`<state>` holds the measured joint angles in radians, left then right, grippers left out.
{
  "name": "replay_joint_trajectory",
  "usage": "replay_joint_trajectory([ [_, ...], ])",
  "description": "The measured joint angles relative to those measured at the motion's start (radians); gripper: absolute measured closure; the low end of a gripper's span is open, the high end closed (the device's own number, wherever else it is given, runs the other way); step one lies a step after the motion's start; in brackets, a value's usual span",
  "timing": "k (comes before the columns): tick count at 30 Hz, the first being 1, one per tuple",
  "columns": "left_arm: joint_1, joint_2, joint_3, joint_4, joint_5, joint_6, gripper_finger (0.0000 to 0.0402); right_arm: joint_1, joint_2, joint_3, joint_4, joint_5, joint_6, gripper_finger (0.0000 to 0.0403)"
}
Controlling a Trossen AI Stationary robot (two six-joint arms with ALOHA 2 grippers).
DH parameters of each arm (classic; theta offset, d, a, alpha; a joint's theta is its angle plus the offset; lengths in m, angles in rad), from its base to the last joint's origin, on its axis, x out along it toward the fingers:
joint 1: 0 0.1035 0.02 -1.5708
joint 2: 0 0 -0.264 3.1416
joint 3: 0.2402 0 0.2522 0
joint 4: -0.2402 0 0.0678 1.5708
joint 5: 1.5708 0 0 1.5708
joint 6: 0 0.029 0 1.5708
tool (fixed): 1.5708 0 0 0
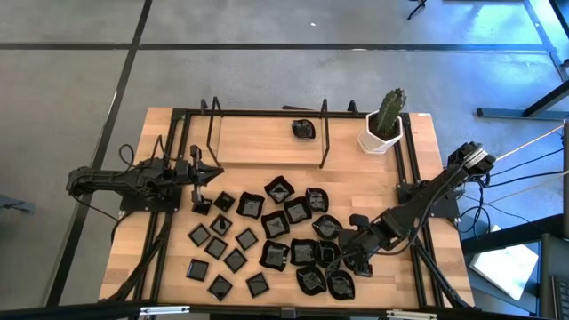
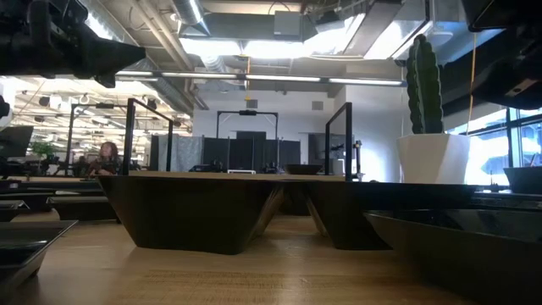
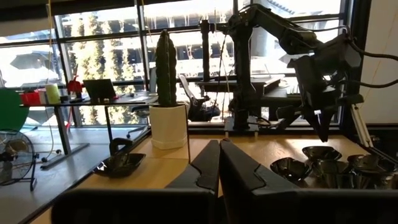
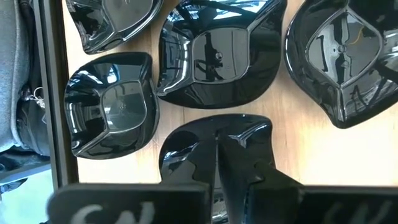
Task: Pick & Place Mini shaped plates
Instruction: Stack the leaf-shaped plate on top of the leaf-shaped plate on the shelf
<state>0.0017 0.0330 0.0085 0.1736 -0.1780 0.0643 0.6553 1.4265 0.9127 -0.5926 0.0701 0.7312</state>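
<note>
Desk (image 1: 258, 147) is wood with a black frame, and most mini shaped plates (image 1: 276, 233) sit scattered across its near half, one lone plate (image 1: 303, 129) near the white cactus pot (image 1: 380, 138). Right gripper (image 1: 331, 260) hangs low over the wavy dishes, fingers pressed together, holding nothing. Left gripper (image 1: 218, 171) is pinched closed too, empty, held high above the desk.

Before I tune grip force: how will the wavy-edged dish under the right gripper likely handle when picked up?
The wavy-edged dish looks glossy, so probably slippery. It seems rigid and thin-walled, likely light. Its neighbours crowd close, so a nudge may shove them.
</note>
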Motion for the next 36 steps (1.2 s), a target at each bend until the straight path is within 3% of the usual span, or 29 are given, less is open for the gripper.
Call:
replay_joint_trajectory([
  [5, 0.0, 0.0, 0.0, 0.0, -0.001, -0.018, 0.0397, 0.0, 0.0, 0.0, 0.002, 0.085, 0.078, 0.0384],
  [36, 0.0, 0.0, 0.0, 0.002, -0.003, -0.017, 0.0398, 0.0, 0.0, 0.0, 0.013, 0.084, 0.072, 0.0384],
])
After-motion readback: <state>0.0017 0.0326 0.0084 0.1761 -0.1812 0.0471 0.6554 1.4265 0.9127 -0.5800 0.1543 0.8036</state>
